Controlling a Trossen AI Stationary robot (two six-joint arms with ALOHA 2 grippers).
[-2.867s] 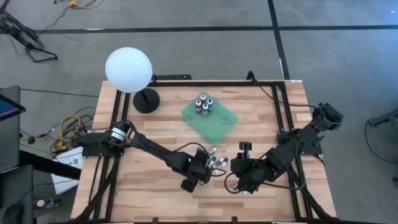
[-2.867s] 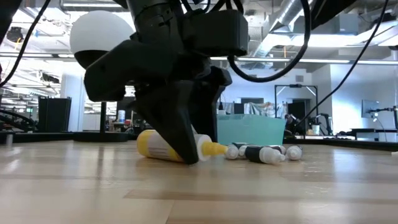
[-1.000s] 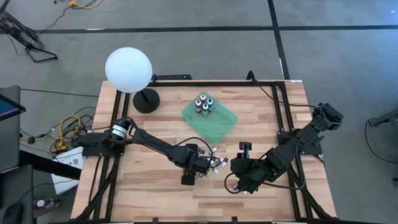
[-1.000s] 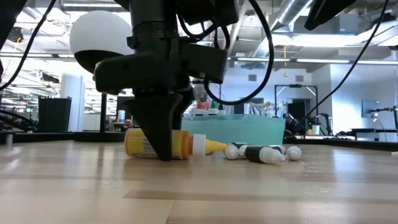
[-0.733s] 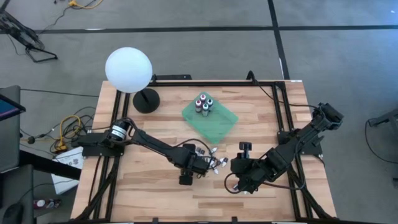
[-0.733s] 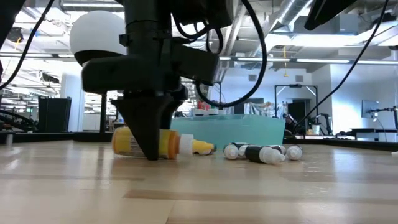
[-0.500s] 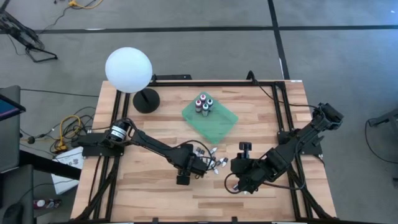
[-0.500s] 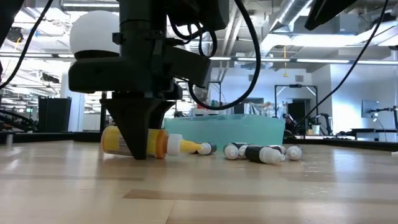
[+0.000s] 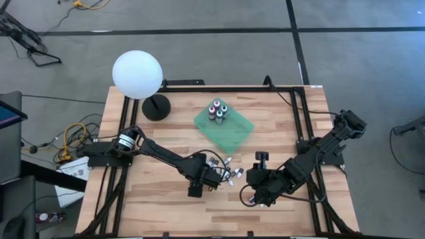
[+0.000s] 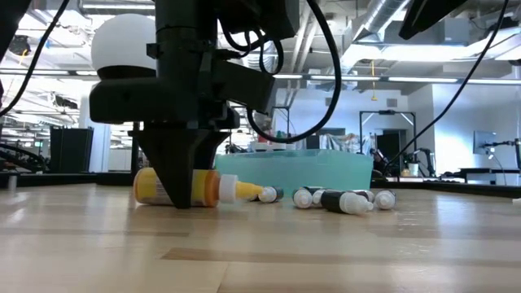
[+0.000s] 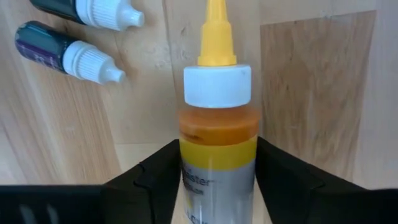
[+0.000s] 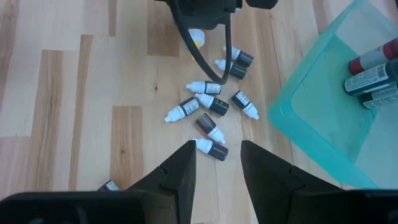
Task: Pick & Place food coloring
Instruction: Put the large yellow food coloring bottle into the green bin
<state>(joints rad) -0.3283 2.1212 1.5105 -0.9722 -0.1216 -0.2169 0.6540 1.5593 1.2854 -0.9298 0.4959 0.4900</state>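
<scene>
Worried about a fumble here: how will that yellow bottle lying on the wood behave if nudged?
The yellow bottle lies on its side and looks round, so it may roll. Its smooth label suggests slipping between the left tool's fingers.

We see a yellow bottle [image 11: 217, 134] with a white collar and a pointed yellow nozzle lying on its side on the wood, its body between two dark fingers. Near it we count a loose scatter of small dark bottles [image 12: 210, 103] with white caps, all lying flat and pointing different ways. We find a few more bottles [image 9: 218, 110] standing upright, close together, in the green tray.
</scene>
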